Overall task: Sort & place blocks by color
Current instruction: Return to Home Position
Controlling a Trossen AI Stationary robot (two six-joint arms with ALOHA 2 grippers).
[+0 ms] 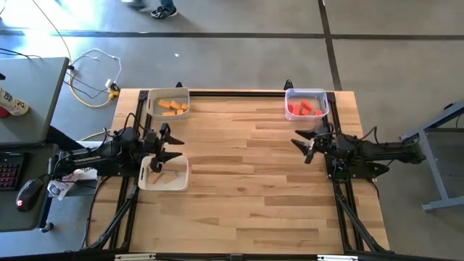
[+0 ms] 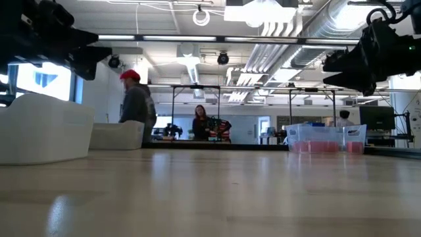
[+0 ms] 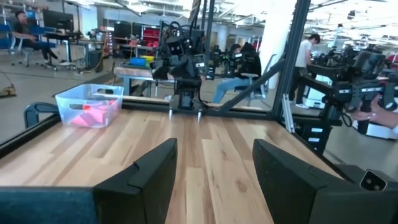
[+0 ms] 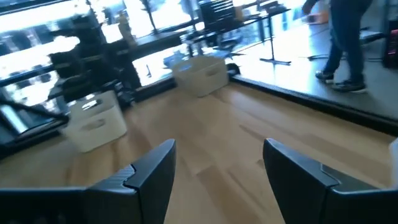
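The left gripper (image 1: 176,145) and right gripper (image 1: 299,145) were held spread, empty; the orange blocks (image 1: 172,108) (light, stiff wood, seemingly) would be pinched across flat faces.

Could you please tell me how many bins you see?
3 bins: orange-block bin, upper left in the high view; white bin by the left gripper; clear bin with red blocks, upper right.
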